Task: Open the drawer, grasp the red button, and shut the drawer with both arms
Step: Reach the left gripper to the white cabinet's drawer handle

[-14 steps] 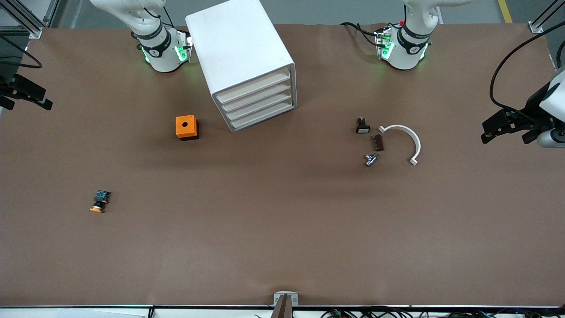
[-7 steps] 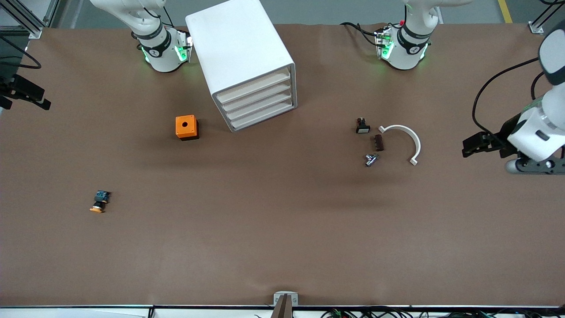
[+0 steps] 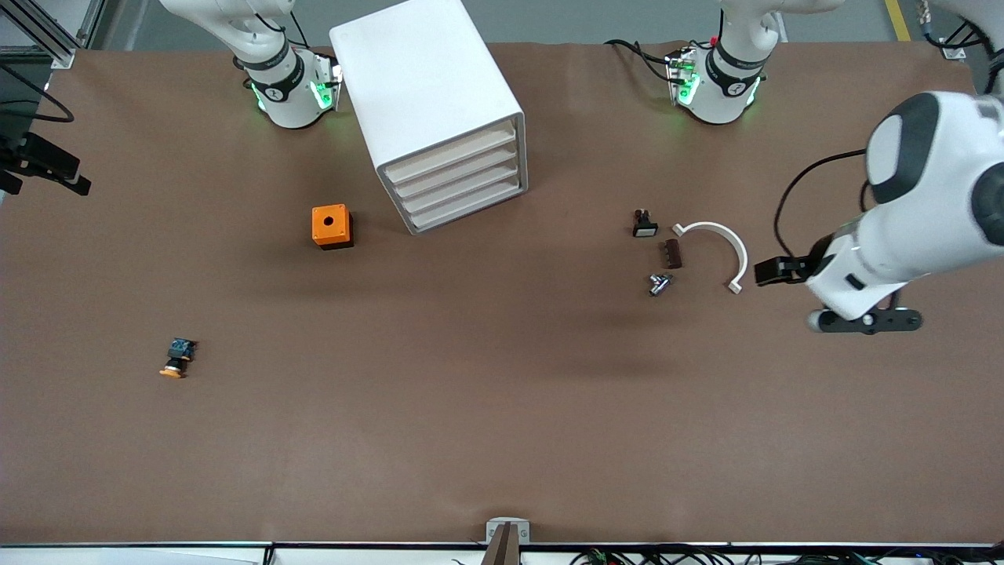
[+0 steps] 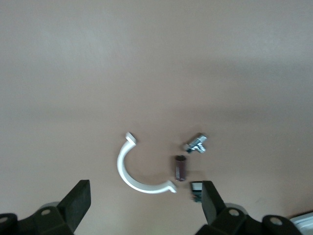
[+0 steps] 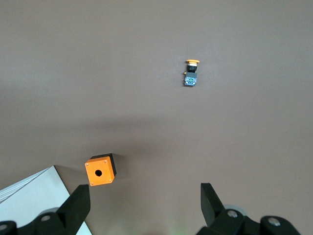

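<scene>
The white cabinet (image 3: 423,86) stands close to the right arm's base, and a corner of that cabinet (image 5: 29,198) shows in the right wrist view. Its top drawer (image 3: 451,151) is shut, like the three below it. The button is in plain view. My left gripper (image 3: 765,272) hangs open over the table beside a white arc-shaped part (image 3: 718,249), toward the left arm's end. In the left wrist view the left gripper (image 4: 145,208) holds nothing. My right gripper (image 3: 72,176) waits open at the right arm's end of the table. The right gripper (image 5: 145,210) is empty too.
An orange cube with a hole (image 3: 332,226) sits beside the cabinet. A yellow-capped button (image 3: 174,359) lies nearer the front camera. Beside the arc lie a black-and-white part (image 3: 645,224), a brown block (image 3: 671,253) and a metal fitting (image 3: 659,282).
The left arm has swung in from its end of the table toward the white arc and the small parts. The right gripper has barely shifted.
</scene>
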Robot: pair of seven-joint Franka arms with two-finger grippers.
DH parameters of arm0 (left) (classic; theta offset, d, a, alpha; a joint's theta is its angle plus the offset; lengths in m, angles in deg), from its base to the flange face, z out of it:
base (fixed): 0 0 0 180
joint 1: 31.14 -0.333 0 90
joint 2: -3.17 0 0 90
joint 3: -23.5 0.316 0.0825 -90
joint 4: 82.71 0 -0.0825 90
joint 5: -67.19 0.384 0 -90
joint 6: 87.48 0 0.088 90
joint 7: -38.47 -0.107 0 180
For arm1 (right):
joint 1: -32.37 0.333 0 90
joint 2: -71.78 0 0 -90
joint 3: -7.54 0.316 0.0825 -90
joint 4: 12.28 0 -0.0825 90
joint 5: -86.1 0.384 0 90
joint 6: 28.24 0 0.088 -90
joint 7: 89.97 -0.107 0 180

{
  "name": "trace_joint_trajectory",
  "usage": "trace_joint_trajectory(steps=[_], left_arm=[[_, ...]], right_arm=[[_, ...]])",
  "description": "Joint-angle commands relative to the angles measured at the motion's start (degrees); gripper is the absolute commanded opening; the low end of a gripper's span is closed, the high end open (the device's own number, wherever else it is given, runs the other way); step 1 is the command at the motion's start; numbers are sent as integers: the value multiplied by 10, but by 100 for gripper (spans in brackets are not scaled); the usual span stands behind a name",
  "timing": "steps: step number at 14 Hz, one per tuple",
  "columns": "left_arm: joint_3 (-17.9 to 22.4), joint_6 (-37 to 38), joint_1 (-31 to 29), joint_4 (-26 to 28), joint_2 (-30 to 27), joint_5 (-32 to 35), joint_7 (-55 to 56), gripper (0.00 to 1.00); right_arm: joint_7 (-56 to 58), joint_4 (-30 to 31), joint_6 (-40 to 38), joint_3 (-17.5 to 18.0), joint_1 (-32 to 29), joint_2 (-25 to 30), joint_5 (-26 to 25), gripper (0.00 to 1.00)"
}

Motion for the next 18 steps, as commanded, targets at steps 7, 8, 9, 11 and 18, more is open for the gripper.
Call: trace_joint_trajectory(steps=[7,8,9,11,18], left_arm=[[-1,81,121,-40,97,-120,446,100],[0,81,134,-54,115,-148,490,100],[-1,81,141,-66,134,-167,525,100],[-2,81,164,-70,159,-209,601,100],[-13,83,189,-115,267,-397,868,100]], right_arm=[[-2,10,0,4,-1,12,-8,100],[-2,10,0,4,-1,12,-8,100],[-2,10,0,4,-1,12,-8,100],[-2,10,0,4,-1,12,-8,100],[-3,6,-10,4,-1,11,-8,100]])
